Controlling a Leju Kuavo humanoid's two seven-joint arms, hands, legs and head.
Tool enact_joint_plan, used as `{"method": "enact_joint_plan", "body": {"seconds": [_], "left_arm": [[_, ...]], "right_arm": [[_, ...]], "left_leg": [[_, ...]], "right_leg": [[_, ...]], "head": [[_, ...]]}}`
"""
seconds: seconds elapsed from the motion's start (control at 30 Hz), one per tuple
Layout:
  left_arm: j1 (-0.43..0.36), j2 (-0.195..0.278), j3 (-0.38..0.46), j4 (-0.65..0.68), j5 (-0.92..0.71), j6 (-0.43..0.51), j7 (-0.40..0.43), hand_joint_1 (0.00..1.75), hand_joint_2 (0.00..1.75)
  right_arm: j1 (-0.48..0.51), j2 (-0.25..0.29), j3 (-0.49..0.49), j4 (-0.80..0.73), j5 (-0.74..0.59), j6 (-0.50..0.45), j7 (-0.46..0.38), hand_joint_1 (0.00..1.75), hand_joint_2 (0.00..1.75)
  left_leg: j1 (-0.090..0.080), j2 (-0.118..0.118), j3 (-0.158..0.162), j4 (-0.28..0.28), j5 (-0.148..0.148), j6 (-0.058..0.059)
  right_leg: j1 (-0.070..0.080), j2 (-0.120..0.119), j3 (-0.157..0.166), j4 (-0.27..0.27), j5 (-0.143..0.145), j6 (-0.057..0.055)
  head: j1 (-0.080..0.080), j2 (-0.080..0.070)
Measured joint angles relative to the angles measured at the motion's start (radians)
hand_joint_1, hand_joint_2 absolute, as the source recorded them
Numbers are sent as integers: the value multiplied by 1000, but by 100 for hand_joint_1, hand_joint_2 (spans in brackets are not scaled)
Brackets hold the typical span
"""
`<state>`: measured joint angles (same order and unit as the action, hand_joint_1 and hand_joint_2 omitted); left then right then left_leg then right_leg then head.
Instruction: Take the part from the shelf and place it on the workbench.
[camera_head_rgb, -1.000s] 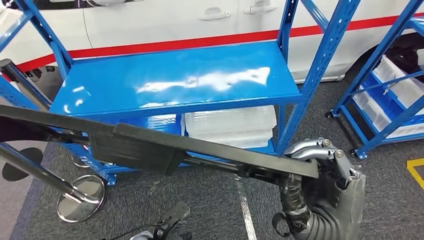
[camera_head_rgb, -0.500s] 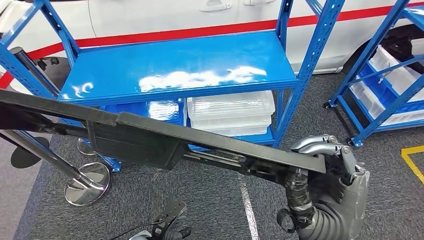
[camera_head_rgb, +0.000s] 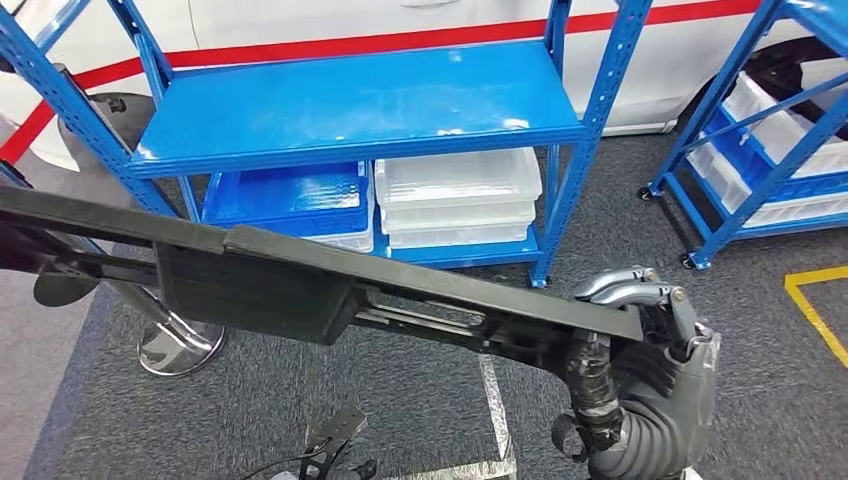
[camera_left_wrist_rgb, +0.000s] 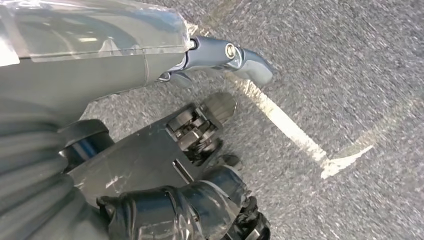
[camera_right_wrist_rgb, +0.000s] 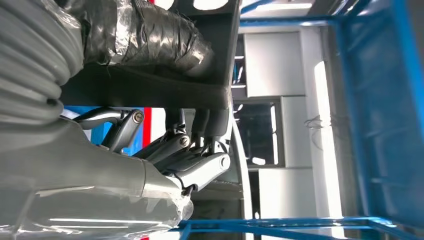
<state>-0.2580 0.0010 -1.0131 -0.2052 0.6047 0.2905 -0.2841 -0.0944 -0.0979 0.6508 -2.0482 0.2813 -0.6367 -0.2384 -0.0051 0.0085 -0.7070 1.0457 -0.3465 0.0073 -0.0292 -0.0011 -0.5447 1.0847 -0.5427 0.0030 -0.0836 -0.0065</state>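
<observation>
From the head view, the long black part (camera_head_rgb: 330, 285) is off the blue shelf (camera_head_rgb: 360, 100), carried across the robot's front; the right robot hand (camera_head_rgb: 640, 315) is clamped on its right end. Left wrist view: the left robot hand (camera_left_wrist_rgb: 200, 130) is clear of the part, over grey carpet. Right wrist view: fingers (camera_right_wrist_rgb: 190, 150) are wrapped on the edge. Transport step, by the look of it; next the robot needs to turn to the table, not visible.

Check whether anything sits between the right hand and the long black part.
Nothing does: the right hand already grips the end of the black part, carried in front of the blue shelf. No workbench is visible.
</observation>
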Motion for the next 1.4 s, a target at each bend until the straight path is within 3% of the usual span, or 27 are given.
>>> {"method": "enact_joint_plan", "body": {"seconds": [0.03,0.07,0.17,0.2,0.23,0.27,0.33,0.4,0.47,0.53,0.57,0.6,0.67,0.7,0.73,0.77,0.83,0.9,0.93,1.0,1.1,1.2,1.23,1.27,1.3,1.33,1.4], "left_arm": [[5,0,3,0,2,4,-1,0,175],[10,0,7,0,5,8,-4,0,175],[22,0,21,-1,16,20,-15,0,175],[24,0,25,-2,20,23,-18,0,175],[27,0,29,-2,26,24,-20,0,175],[32,0,34,-3,33,23,-22,0,175],[42,0,46,-4,50,18,-30,0,175],[45,0,60,-5,64,13,-37,0,175],[41,0,75,-5,74,11,-41,0,175],[47,0,92,-5,85,10,-41,0,175],[55,1,99,-5,91,9,-38,0,175],[65,2,105,-5,96,8,-32,0,175],[83,3,117,-5,105,3,-18,0,175],[92,3,123,-5,110,1,-13,0,175],[100,2,129,-5,116,-1,-8,0,175],[109,2,136,-5,123,-4,-3,0,175],[123,0,149,-5,137,-10,4,0,175],[129,-2,156,-5,144,-15,6,0,175],[131,-3,160,-5,145,-17,5,0,175],[136,-4,168,-5,148,-18,5,0,175],[141,-3,173,-5,149,-16,7,0,175],[140,-3,178,-5,149,-13,10,0,175],[141,-3,179,-5,149,-12,10,0,175],[142,-3,180,-5,149,-12,10,0,175],[143,-3,181,-5,149,-12,11,0,175],[143,-3,181,-5,149,-12,11,0,175],[141,-2,183,-5,149,-12,10,0,175]], "right_arm": [[-1,1,0,3,-10,6,-6,175,175],[-3,2,0,7,-20,13,-14,175,175],[-10,9,0,17,-52,33,-38,175,175],[-12,11,0,21,-66,38,-47,175,175],[-14,13,0,25,-84,44,-57,175,175],[-15,14,0,29,-103,50,-67,175,175],[-23,18,0,36,-140,68,-88,175,175],[-34,22,0,41,-163,89,-105,175,175],[-45,26,1,45,-176,106,-115,175,175],[-55,30,2,51,-190,116,-118,175,175],[-60,31,2,55,-199,120,-120,175,175],[-66,32,2,60,-210,124,-124,175,175],[-75,32,2,72,-233,131,-134,175,175],[-78,32,2,79,-242,136,-139,175,175],[-81,33,2,87,-247,142,-144,175,175],[-85,33,2,95,-252,149,-147,175,175],[-96,35,2,104,-258,165,-155,175,175],[-106,39,3,107,-263,177,-162,175,175],[-109,41,3,108,-264,180,-165,175,175],[-114,47,5,109,-264,183,-168,175,175],[-125,55,16,109,-267,187,-169,175,175],[-127,60,20,110,-281,195,-169,175,175],[-127,60,20,111,-287,198,-169,175,175],[-127,60,20,112,-293,200,-169,175,175],[-127,60,20,113,-297,201,-169,175,175],[-127,62,21,113,-301,202,-169,175,175],[-129,65,21,113,-302,202,-169,175,175]], "left_leg": [[3,-1,-6,5,-11,-4],[5,-1,-15,26,-43,-8],[7,-3,-49,183,-206,-17],[7,-4,-49,237,-230,-16],[7,-5,-40,270,-225,-13],[6,-6,-16,275,-197,-9],[-2,6,73,196,-145,6],[-15,35,177,53,-167,22],[-23,44,220,-33,-201,32],[-23,26,224,-63,-184,39],[-21,17,224,-76,-168,42],[-18,9,223,-85,-153,43],[-17,-4,205,-83,-134,45],[-17,-11,193,-77,-128,45],[-17,-21,181,-71,-124,44],[-17,-31,170,-63,-122,43],[-15,-51,152,-43,-121,39],[-15,-68,132,-20,-125,31],[-13,-75,123,-12,-125,26],[-11,-88,113,-8,-123,15],[-10,-63,87,38,-151,-5],[4,-27,4,200,-223,-27],[10,-23,-15,234,-228,-32],[14,-19,-17,234,-215,-37],[17,-13,2,195,-185,-40],[19,0,35,129,-147,-41],[12,34,96,6,-102,-35]], "right_leg": [[1,-1,-9,-1,12,-10],[0,-3,-21,-2,25,-17],[2,-2,-68,-5,67,-26],[4,-2,-86,-5,80,-27],[6,-2,-103,-5,92,-27],[8,-3,-119,-5,102,-27],[10,-9,-139,-5,122,-26],[10,-20,-143,-7,136,-21],[7,-38,-140,-16,151,-8],[5,-52,-135,-30,163,5],[5,-47,-139,-21,152,10],[7,-37,-152,11,126,13],[10,-14,-199,133,47,14],[11,-8,-218,192,19,14],[11,-6,-221,221,10,15],[11,-4,-206,213,17,14],[10,11,-131,104,54,11],[10,35,-74,10,70,5],[12,42,-65,-7,68,0],[15,29,-66,-9,72,-10],[7,1,-59,-26,81,-25],[6,-29,-57,-31,83,-29],[5,-40,-57,-31,82,-28],[4,-51,-57,-30,81,-28],[3,-61,-56,-30,80,-26],[1,-70,-54,-30,79,-24],[2,-88,-49,-32,76,-15]], "head": [[0,0],[0,0],[-5,0],[-6,0],[-6,0],[-6,0],[-5,0],[-6,0],[-8,0],[-6,0],[-5,0],[-2,0],[3,0],[5,0],[6,0],[6,0],[6,0],[5,0],[5,0],[5,0],[-2,0],[-10,0],[-10,0],[-10,0],[-10,0],[-10,0],[-10,0]]}}
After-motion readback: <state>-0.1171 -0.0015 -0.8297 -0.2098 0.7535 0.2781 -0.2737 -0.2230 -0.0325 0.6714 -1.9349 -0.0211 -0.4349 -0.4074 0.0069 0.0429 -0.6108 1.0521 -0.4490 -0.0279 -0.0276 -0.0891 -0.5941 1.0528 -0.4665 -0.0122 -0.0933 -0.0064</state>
